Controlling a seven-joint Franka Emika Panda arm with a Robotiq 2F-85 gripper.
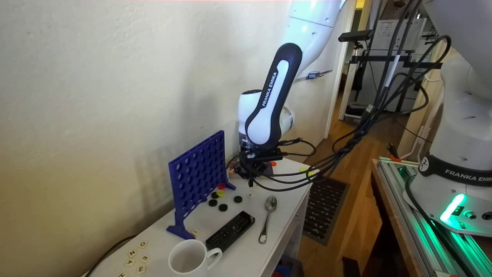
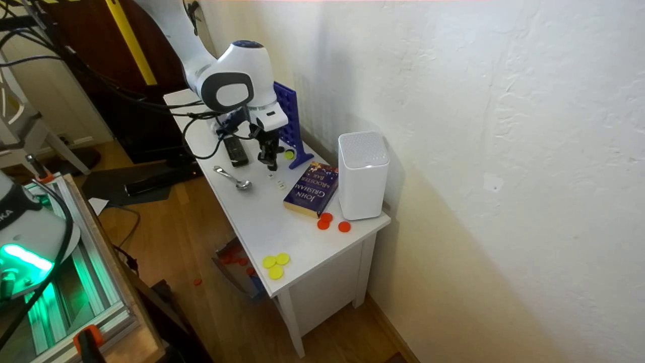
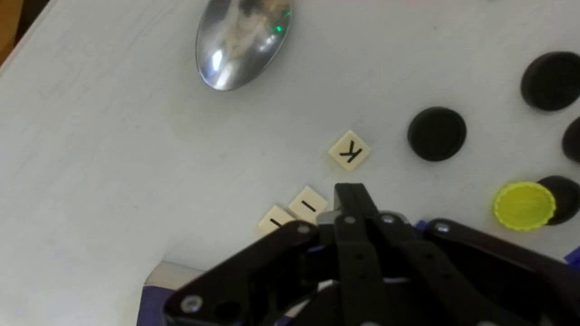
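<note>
My gripper (image 3: pixel 351 194) is shut, its fingertips pressed together with nothing between them. It hangs over the white table, apart from the things below, in both exterior views (image 1: pixel 251 181) (image 2: pixel 272 165). In the wrist view a cream letter tile marked K (image 3: pixel 349 151) lies just beyond the fingertips. Two tiles, each marked with a single stroke (image 3: pixel 308 204), lie side by side to the left, one partly hidden by the gripper. A black disc (image 3: pixel 437 134) is to the right, and a yellow disc (image 3: pixel 524 206) overlaps another black one. The bowl of a spoon (image 3: pixel 242 45) shows at the top.
A blue upright grid frame (image 1: pixel 198 173) stands by the wall. Nearby are a black remote (image 1: pixel 230 232), a white mug (image 1: pixel 188 257) and more letter tiles (image 1: pixel 141 269). A book (image 2: pixel 312 189), a white speaker-like box (image 2: pixel 364 176), red discs (image 2: pixel 344 227) and yellow discs (image 2: pixel 275 272) occupy the far end.
</note>
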